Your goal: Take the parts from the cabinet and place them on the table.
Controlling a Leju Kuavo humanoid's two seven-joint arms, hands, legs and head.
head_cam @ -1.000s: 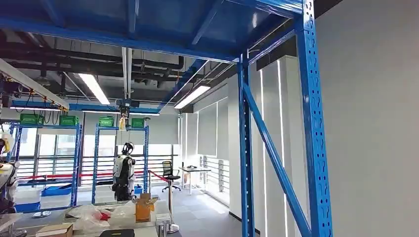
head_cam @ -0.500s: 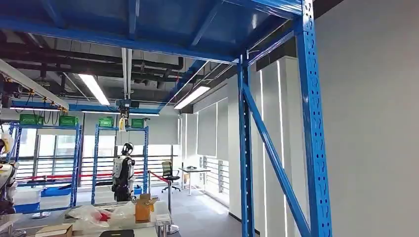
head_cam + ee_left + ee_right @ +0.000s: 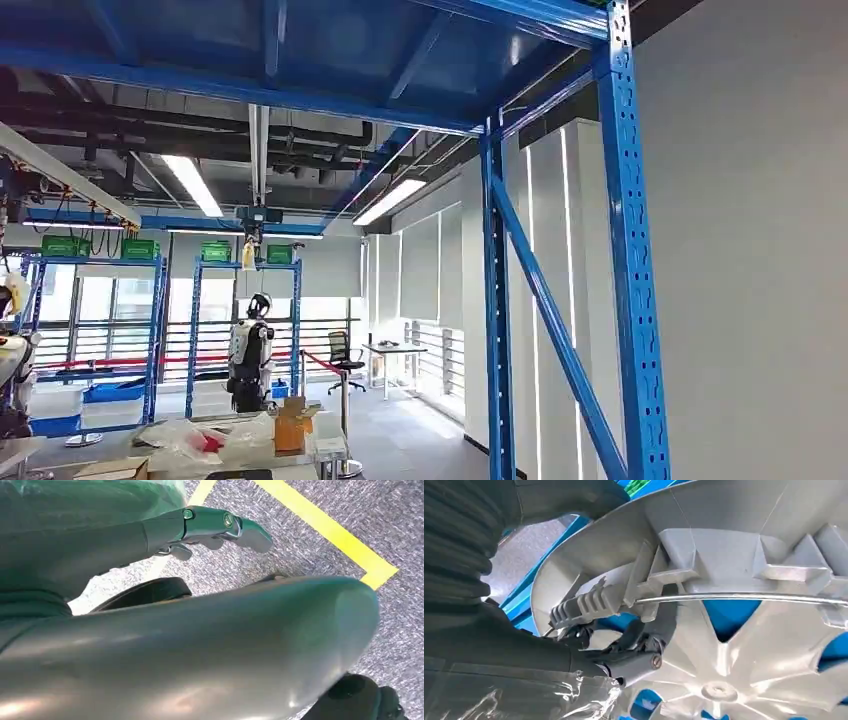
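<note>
Two blue rack (image 3: 632, 300) uprights stand just ahead.

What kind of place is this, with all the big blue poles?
It looks like a robot workshop or test hall in a warehouse-like building. Tall blue steel racks stand around, green crates sit high on far shelves, and another humanoid robot stands by a rack behind a red barrier rope.

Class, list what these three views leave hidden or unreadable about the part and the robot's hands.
- Wheel cover: right wrist view, cut off by the picture's edges; its front face is turned away.
- Right hand: its fingers reach through the cover's rim, which hides their tips.
- Left hand: left wrist view, the thick grey thumb blocks most of the fingers.
- Table: head view, too far and small to read what lies there.
</note>
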